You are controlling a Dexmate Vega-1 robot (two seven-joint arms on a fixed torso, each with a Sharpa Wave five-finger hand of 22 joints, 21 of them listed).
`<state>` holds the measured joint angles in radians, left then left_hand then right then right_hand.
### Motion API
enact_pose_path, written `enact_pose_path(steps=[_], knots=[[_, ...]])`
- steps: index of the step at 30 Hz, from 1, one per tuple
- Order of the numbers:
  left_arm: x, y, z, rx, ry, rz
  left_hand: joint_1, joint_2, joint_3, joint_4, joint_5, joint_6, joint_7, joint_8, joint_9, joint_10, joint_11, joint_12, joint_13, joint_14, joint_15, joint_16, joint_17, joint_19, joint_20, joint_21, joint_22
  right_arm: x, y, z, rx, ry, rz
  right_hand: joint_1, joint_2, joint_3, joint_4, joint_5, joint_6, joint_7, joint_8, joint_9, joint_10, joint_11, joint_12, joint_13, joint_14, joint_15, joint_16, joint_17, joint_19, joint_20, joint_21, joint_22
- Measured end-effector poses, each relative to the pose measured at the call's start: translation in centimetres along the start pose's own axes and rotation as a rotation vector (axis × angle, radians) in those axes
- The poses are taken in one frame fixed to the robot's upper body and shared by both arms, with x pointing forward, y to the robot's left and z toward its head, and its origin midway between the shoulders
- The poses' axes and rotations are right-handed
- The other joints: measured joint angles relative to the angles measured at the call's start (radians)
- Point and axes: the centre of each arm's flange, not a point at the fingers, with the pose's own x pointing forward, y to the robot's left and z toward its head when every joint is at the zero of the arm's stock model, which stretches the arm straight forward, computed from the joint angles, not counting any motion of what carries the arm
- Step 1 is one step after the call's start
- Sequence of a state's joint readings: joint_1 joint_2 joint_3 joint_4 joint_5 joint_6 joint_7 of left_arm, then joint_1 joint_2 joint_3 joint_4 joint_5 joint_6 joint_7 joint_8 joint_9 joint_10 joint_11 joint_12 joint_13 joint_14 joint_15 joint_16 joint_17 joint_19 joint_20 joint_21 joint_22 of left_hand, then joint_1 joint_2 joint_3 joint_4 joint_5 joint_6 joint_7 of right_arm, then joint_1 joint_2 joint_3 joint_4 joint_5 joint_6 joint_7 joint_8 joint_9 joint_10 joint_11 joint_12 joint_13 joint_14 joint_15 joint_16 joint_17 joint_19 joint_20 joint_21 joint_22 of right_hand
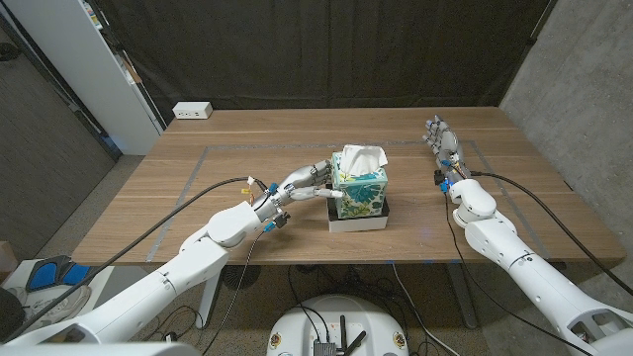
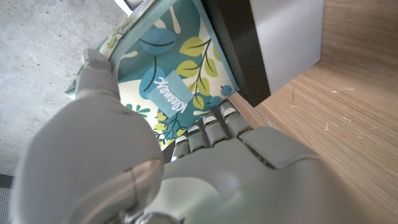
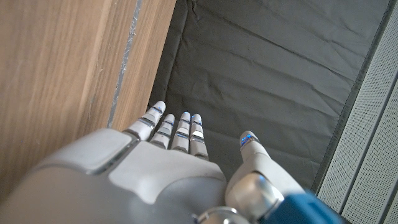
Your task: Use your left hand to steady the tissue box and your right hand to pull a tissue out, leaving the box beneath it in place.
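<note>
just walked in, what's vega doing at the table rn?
It is setting up a tissue pull. The left hand is against the side of the floral tissue box, which sits on a flat dark box mid-table; the wrist view shows its fingers at the box's side. A white tissue sticks out of the top, untouched. The right hand is open, off to the robot's right, well away from the box.

Head camera looks down over the table [image 1: 247, 213]; wrist cameras sit close behind each hand (both catch tabletop).
</note>
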<state>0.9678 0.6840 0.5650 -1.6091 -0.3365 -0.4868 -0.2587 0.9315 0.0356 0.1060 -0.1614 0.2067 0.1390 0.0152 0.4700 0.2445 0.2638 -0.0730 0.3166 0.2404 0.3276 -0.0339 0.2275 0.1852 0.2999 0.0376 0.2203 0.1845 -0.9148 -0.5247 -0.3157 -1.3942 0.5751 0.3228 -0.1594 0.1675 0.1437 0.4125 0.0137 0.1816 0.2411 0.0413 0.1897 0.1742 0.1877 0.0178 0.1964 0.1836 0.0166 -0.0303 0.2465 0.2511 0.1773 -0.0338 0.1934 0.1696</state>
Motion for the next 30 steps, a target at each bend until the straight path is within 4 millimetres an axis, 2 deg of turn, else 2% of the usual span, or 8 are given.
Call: enact_pose_path(steps=[12,30], knots=[[-0.1,0.4,0.7,-0.012,0.01,-0.011,-0.007,0.007,0.003,-0.003,-0.003,-0.003,0.003,0.006,0.008,0.0,0.0,0.0,0.004,0.001,-0.006,-0.008,0.0,0.0,0.0,0.0,0.0,-0.3,-0.1,-0.1,-0.001,-0.001,-0.002,0.0,0.0,0.0,0.0,0.0,0.0,0.0,0.0,0.0,0.0,0.0,0.0,0.0,0.0,0.0,0.0,0.0,-0.004,-0.004,0.0,0.0],[0.0,2.1,3.5,0.054,-0.022,-0.015,-0.012,0.012,0.007,-0.007,-0.006,0.002,-0.003,0.011,0.014,0.002,-0.002,-0.001,0.013,0.001,-0.006,-0.014,0.0,0.0,0.0,0.0,0.0,-0.9,-0.4,0.0,0.0,-0.007,-0.005,0.0,0.0,-0.004,-0.004,0.0,0.0,0.0,0.0,0.0,0.0,0.0,0.0,0.0,0.0,0.0,0.0,0.0,-0.004,-0.004,0.0,0.0]])
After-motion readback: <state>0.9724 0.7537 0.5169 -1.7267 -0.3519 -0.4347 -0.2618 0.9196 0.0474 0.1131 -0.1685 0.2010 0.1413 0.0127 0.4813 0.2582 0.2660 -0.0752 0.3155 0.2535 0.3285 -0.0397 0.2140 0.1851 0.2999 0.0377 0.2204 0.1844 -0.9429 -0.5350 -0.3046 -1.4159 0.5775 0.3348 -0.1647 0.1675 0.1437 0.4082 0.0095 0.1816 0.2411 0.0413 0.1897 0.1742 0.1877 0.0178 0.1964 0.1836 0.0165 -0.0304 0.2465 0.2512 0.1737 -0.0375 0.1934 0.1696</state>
